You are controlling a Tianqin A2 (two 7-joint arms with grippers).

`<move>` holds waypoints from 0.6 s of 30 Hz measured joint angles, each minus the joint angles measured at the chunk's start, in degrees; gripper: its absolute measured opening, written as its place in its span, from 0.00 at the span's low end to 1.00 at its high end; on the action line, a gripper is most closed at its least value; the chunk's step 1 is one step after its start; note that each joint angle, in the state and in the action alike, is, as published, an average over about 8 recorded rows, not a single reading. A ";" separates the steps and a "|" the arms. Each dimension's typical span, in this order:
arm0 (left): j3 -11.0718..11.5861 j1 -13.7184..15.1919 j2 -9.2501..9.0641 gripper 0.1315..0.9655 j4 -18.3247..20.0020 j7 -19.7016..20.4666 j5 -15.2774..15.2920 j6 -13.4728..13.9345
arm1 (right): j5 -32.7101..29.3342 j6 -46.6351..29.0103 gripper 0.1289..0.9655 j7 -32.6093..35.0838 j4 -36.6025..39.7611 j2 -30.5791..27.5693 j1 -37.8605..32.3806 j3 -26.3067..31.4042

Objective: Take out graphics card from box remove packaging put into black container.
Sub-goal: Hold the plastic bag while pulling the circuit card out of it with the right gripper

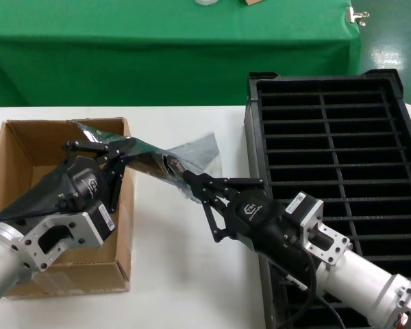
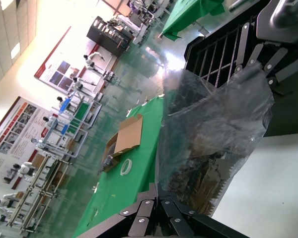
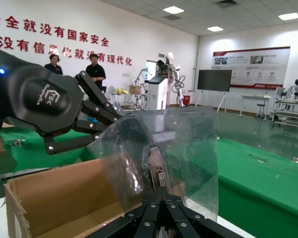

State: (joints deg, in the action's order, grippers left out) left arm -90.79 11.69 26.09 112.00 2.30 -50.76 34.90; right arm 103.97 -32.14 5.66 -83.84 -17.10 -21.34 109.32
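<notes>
While both arms meet mid-scene, anti-static bag (image 1: 151, 156) hangs stretched betw. them, above right wall of cardboard box (image 1: 27, 147) & white counter (image 1: 178, 274). Left gripper (image 1: 113, 161) over box, fingers clamped on bag's left end. Right gripper (image 1: 192, 184) pinched shut on bag's other end, over counter betw. box & black slotted tray (image 1: 342, 164). Graphics card (image 3: 156, 173) w/ metal bracket visible thru bag in right wrist view, still inside. Tray sits right of box, well apart.

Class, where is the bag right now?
In the head view, the bag hangs above the table between the box and tray, gripped by left pincer and right pincer.
</notes>
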 joint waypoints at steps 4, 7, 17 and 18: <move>0.00 0.00 0.00 0.01 0.00 0.00 0.00 0.00 | 0.29 -0.59 0.01 0.74 1.52 0.49 -0.52 -0.16; 0.00 0.00 0.00 0.01 0.00 0.00 0.00 0.00 | 0.44 -0.96 0.01 1.19 2.50 0.90 -0.82 -0.19; 0.00 0.00 0.00 0.01 0.00 0.00 0.00 0.00 | 0.33 -1.64 0.01 1.88 5.07 1.92 -1.84 0.06; 0.00 0.00 0.00 0.01 0.00 0.00 0.00 0.00 | 0.29 -1.67 0.01 1.89 5.27 2.01 -1.96 0.11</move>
State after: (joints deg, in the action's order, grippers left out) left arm -90.79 11.69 26.09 112.00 2.30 -50.76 34.90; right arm 104.26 -33.82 7.55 -78.56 -15.09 -23.30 109.42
